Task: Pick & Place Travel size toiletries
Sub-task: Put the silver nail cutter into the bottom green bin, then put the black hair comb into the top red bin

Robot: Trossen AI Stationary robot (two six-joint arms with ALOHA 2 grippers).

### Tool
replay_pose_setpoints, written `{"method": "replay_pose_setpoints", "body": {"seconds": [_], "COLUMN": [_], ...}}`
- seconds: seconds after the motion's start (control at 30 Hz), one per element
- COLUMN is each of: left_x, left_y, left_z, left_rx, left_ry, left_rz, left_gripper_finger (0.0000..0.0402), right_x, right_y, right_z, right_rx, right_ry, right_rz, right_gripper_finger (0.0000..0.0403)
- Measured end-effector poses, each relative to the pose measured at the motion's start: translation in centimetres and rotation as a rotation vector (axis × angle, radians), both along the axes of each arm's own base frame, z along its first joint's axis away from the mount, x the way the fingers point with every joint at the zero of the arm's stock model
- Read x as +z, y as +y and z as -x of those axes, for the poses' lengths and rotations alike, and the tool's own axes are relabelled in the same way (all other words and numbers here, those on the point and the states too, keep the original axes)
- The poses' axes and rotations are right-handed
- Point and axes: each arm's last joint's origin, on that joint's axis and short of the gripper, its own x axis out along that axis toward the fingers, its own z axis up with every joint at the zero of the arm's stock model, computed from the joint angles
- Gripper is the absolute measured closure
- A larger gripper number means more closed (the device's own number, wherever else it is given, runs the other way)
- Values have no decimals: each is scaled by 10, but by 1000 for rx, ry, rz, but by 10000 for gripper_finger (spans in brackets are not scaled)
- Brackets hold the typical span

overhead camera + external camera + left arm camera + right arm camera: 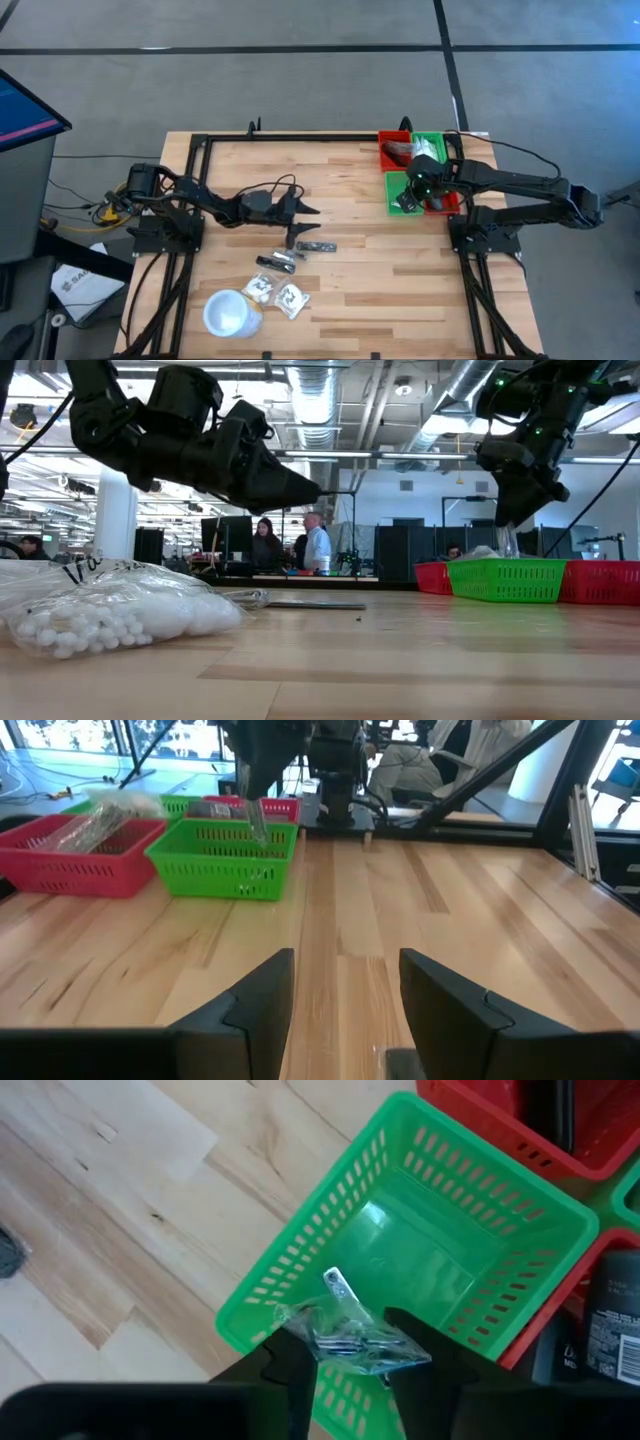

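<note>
My right gripper (409, 199) (350, 1358) hovers over the near green basket (430, 1270), opening around a clear plastic sachet (345, 1332) with metallic contents. My left gripper (310, 210) (345, 995) is open above bare wood at the table's middle, touching nothing. Near it on the table lie two dark grey oblong items (313, 245) (279, 262). Closer to the near edge rest two clear sachets with white contents (258, 289) (292, 298). One of these sachets (110, 615) fills the low view's left. My right gripper has the clear sachet between its two fingers (290, 1365), at the crumpled upper part (372, 1342). The fingers point down from above. The sachet is lifted clear and hangs below the fingertips (508, 538), over the green basket's open top.
Four small baskets sit at the table's far right: red (393, 150), green (432, 143), green (398, 186) and red (447, 203), some holding items. A white round cup (228, 312) stands near the near edge. A black frame (300, 138) rims the table. People stand beyond.
</note>
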Motion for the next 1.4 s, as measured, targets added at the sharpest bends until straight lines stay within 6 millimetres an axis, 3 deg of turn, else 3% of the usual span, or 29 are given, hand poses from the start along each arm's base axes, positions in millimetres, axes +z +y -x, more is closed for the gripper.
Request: {"method": "replay_pose_setpoints", "body": {"seconds": [0.7,1.0,1.23,1.4], "left_x": [-5,-6,-26,-30], "left_y": [-1,-12,-25,-35], "left_z": [4,5,13,15], "left_rx": [0,-143,-224,-264], "left_ry": [18,28,249,292], "left_rz": [13,57,76,81], "left_gripper_finger": [230,230,230,230], "right_x": [1,7,9,11], "right_y": [-1,1,8,14], "right_z": [-1,-12,-18,-22], "right_rx": [43,115,164,198], "right_ry": [4,-92,-134,-162], "right_rz": [36,101,114,121], "right_gripper_finger": [265,253,258,265]}}
